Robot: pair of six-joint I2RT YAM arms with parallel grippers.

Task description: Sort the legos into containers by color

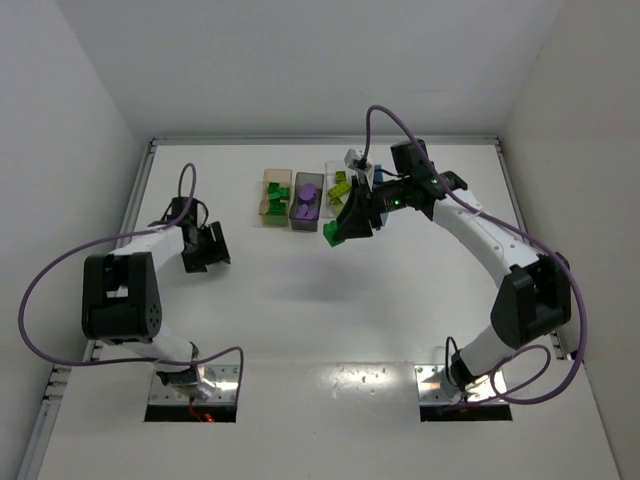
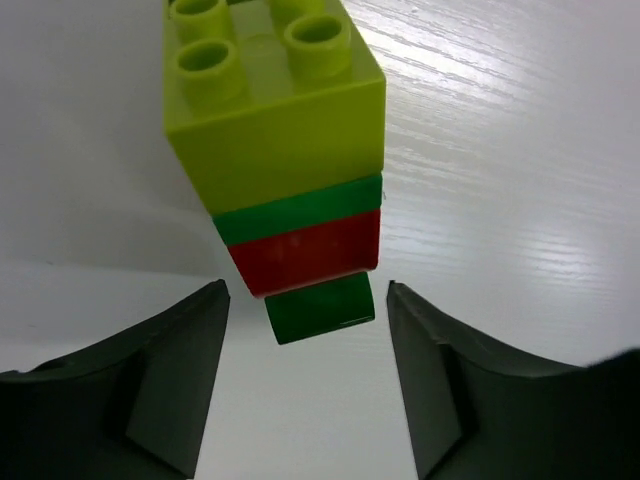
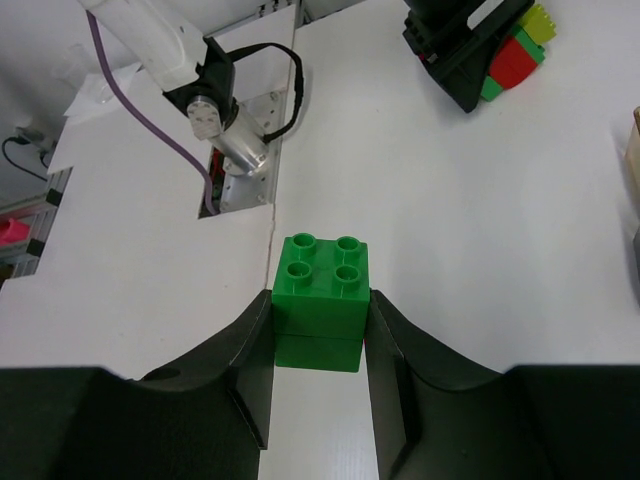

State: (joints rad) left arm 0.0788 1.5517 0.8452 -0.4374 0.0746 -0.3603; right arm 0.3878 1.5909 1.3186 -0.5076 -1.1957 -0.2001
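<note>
Over on the left, the left gripper (image 2: pixel 305 295) sits wide open around a stuck-together stack (image 2: pixel 285 170) of lime, green and red legos, touching neither finger. The top view doesn't show that stack at all. Further right over the desk (image 1: pixel 300 300), the right gripper (image 3: pixel 318 330) is clamped on a green double brick (image 3: pixel 321 295). I'd swing it left past the grey bin (image 1: pixel 303 222) to the tan-orange bin (image 1: pixel 273 216), where greens sit, and let go low. Only the top view shows inside the bins.
</note>
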